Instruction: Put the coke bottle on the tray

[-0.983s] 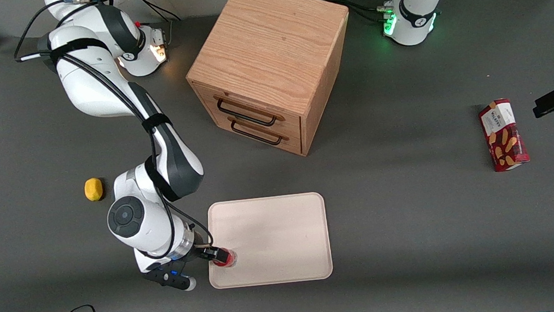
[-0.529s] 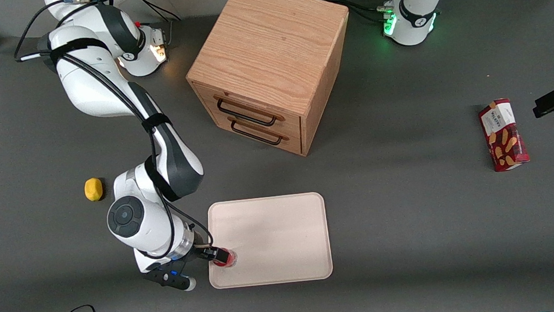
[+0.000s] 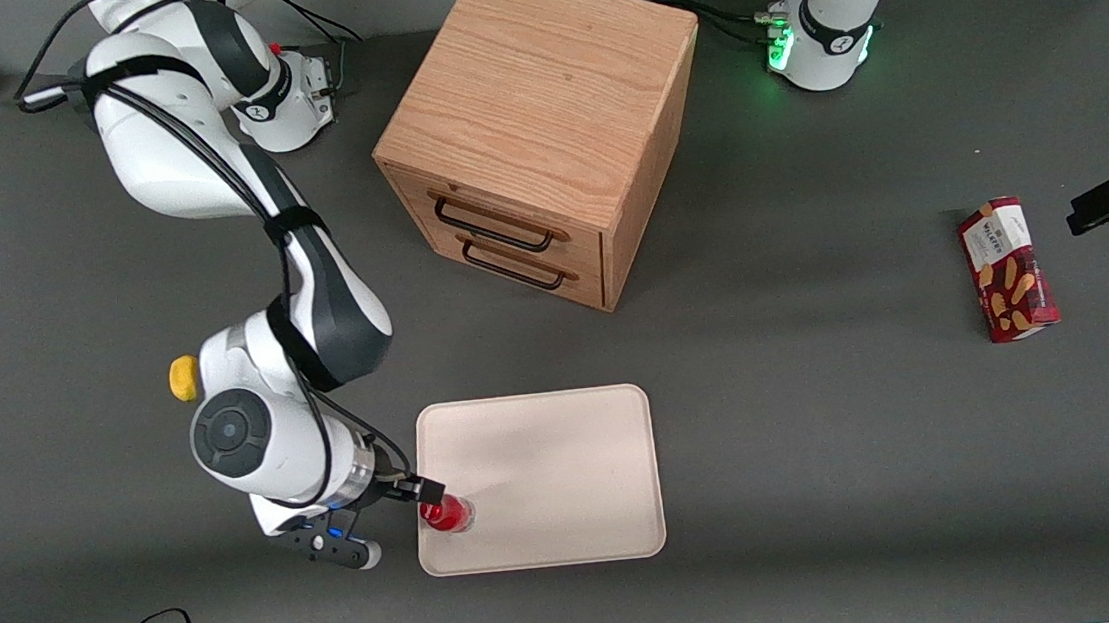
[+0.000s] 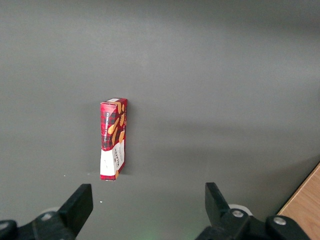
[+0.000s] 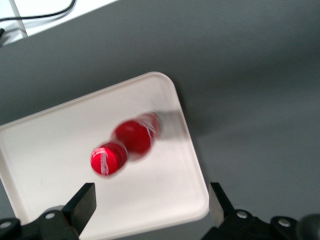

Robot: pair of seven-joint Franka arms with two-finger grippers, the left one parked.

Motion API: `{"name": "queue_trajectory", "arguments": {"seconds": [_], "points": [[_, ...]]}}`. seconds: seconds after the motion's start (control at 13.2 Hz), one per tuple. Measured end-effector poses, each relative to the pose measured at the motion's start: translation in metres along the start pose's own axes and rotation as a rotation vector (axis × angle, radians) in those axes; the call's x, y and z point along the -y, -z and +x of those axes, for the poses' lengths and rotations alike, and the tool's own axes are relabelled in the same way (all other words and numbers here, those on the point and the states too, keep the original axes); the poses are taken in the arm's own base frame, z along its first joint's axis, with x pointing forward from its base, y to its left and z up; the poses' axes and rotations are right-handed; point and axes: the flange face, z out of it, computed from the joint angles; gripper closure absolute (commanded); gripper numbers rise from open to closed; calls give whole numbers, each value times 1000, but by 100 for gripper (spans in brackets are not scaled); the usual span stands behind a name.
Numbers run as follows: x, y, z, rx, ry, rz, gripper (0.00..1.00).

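Observation:
The small red coke bottle [image 3: 448,514] stands upright on the cream-beige tray [image 3: 547,453], in the tray's corner nearest the front camera on the working arm's side. It also shows in the right wrist view [image 5: 131,142], red cap up, on the tray [image 5: 60,150]. My gripper [image 3: 417,491] is open and empty, just off the tray's edge, beside the bottle and apart from it. In the wrist view the gripper [image 5: 152,206] hangs above the tray's corner with its fingers [image 5: 82,202] spread wide.
A wooden drawer cabinet [image 3: 539,132] stands farther from the front camera than the tray. A yellow lemon [image 3: 183,376] lies beside my arm. A red snack box [image 3: 1006,269] lies toward the parked arm's end, also in the left wrist view [image 4: 113,138].
My gripper has opened and let go of the coke bottle, then drawn back off the tray's edge. The bottle stays standing on the tray.

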Motion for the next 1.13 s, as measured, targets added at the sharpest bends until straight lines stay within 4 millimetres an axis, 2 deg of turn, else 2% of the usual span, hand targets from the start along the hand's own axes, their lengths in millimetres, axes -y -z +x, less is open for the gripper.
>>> {"name": "queue_trajectory", "arguments": {"seconds": [0.23,0.45,0.53,0.68,0.91,1.06,1.13], "points": [[-29,49,0,68,-5,-29,0],[-71,81,1,133,36,-34,0],[-89,90,0,149,55,-30,0],[-137,109,-9,184,129,-32,0],[-215,147,-42,209,213,-29,0],[-249,163,-75,189,248,-55,0],[-258,166,-90,178,258,-76,0]]}}
